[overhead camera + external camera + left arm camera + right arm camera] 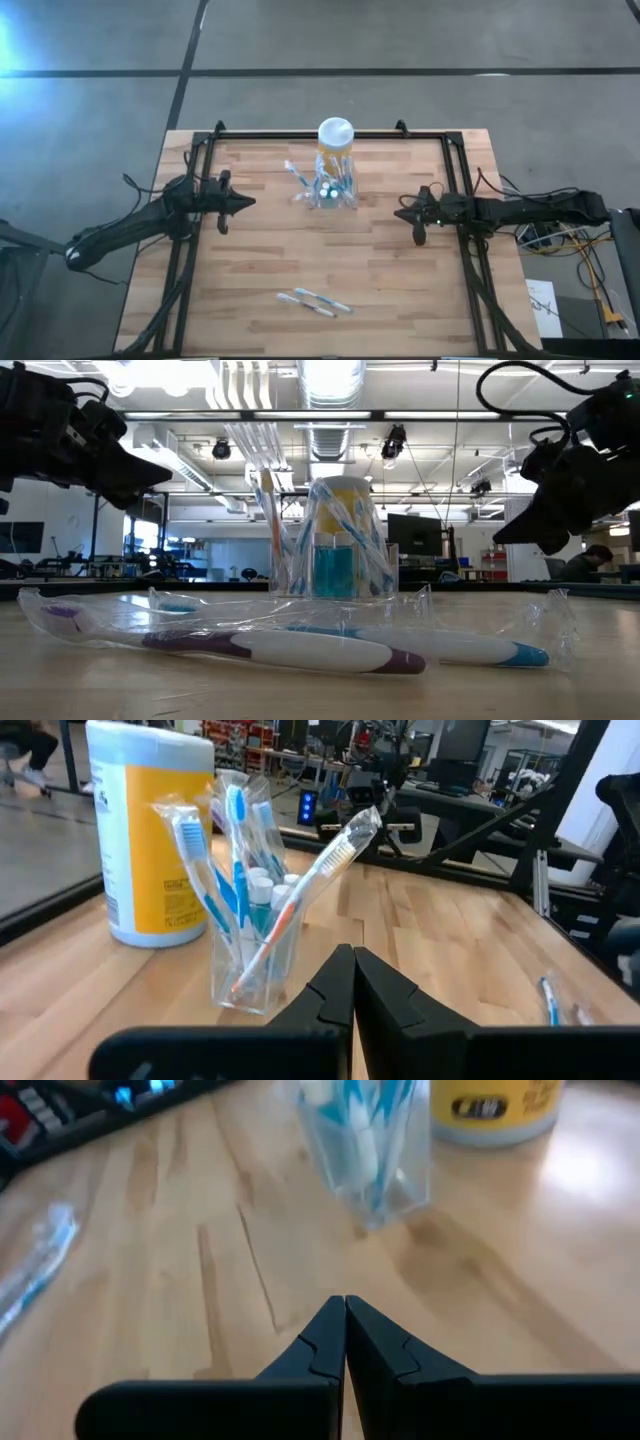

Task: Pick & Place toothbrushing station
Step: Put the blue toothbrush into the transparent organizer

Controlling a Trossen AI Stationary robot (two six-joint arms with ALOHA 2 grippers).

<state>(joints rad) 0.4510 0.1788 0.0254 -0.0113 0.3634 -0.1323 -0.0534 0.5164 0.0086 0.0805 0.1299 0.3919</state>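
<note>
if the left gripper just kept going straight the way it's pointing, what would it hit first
Probably the toothbrushing station. The left gripper, shut, points across the table toward this clear holder of wrapped toothbrushes. In the high view it aims just in front of the holder, so it might only graze it.

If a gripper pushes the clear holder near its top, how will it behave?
The clear holder looks light and narrow-based; tall toothbrushes lean out, so it would probably tip. Its smooth plastic may slide on the table.
</note>
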